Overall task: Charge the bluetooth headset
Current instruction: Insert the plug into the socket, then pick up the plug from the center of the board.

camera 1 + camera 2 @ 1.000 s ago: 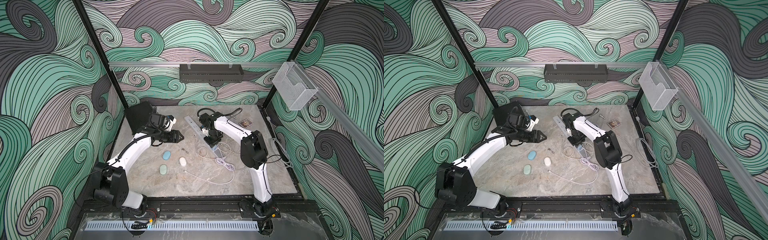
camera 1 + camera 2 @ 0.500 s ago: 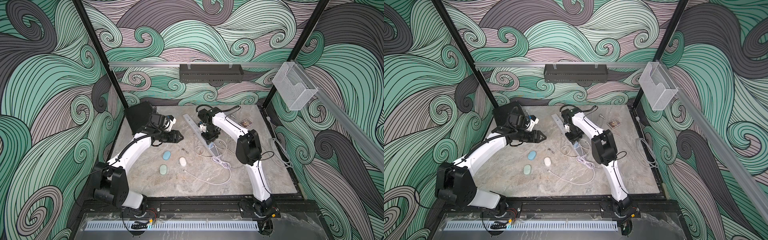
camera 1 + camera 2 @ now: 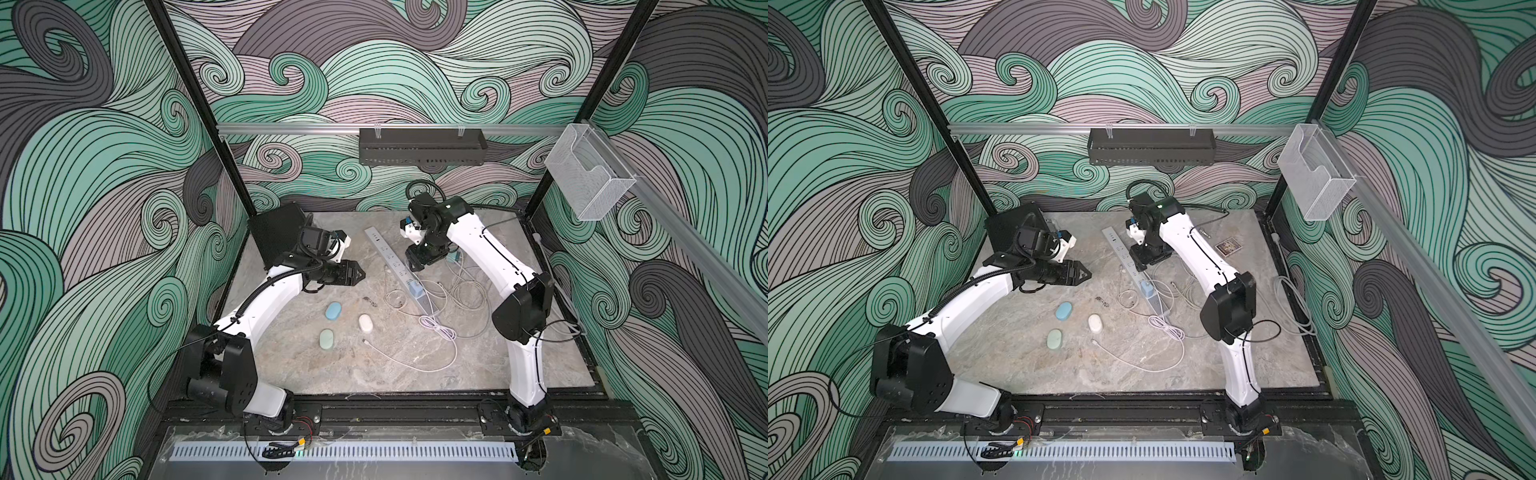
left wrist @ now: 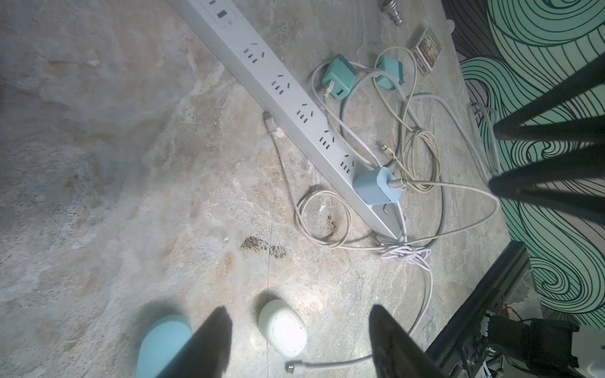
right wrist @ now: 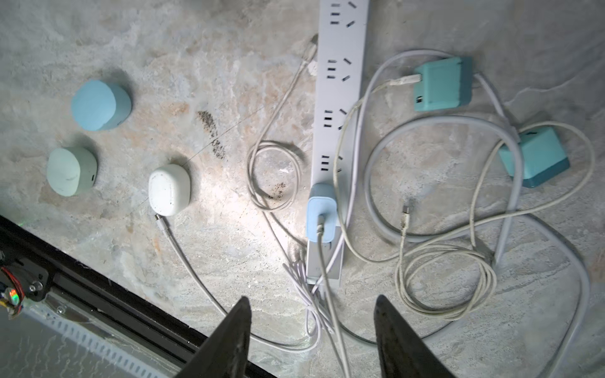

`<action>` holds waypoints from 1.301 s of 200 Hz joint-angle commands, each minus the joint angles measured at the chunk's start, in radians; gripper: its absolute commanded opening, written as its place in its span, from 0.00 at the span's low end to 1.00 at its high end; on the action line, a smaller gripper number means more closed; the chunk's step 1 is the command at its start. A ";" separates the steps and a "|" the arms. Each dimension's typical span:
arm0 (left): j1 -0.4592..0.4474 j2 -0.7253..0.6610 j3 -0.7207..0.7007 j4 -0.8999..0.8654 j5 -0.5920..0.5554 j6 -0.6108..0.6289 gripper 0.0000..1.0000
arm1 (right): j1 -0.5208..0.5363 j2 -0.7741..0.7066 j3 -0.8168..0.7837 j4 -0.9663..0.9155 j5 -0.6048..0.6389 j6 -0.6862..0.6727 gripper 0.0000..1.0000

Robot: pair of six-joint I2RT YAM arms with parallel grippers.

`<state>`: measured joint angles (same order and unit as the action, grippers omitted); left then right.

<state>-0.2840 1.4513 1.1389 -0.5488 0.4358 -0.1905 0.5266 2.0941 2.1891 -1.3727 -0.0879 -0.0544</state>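
Three headset cases lie left of centre: blue (image 3: 333,311), green (image 3: 326,339) and white (image 3: 365,323). A white power strip (image 3: 395,262) runs diagonally, with a light blue charger (image 3: 414,288) plugged in near its front end. A white cable (image 5: 183,255) ends in a loose plug (image 5: 157,217) just beside the white case (image 5: 169,189). My left gripper (image 3: 358,274) hovers open behind the cases, the white case (image 4: 282,327) showing between its fingers (image 4: 209,343). My right gripper (image 3: 415,266) hangs open over the middle of the strip, holding nothing (image 5: 312,298).
Two teal chargers (image 5: 442,83) (image 5: 537,157) lie unplugged right of the strip amid tangled white and grey cables (image 5: 442,281). A small card box (image 3: 1227,248) sits at the back right. A black block (image 3: 276,232) stands at the back left corner.
My right gripper has opened and pulled back up along the strip, away from the plugged-in blue charger. The left arm has stayed put.
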 commanded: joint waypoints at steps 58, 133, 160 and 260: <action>-0.037 0.043 0.100 0.030 0.003 -0.058 0.66 | -0.100 0.147 0.003 0.285 0.066 0.399 0.60; -0.037 0.031 0.105 0.021 -0.006 -0.032 0.66 | -0.091 0.340 0.149 0.365 0.262 0.809 0.64; -0.037 0.002 0.079 0.026 -0.028 -0.017 0.66 | -0.083 0.364 0.141 0.372 0.318 0.902 0.65; -0.037 -0.067 0.026 0.112 0.073 -0.019 0.66 | -0.085 0.429 0.138 0.396 0.260 0.987 0.67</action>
<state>-0.3176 1.4418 1.1740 -0.4889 0.4625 -0.2161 0.4389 2.5027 2.3222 -0.9749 0.1745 0.8822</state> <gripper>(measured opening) 0.662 0.662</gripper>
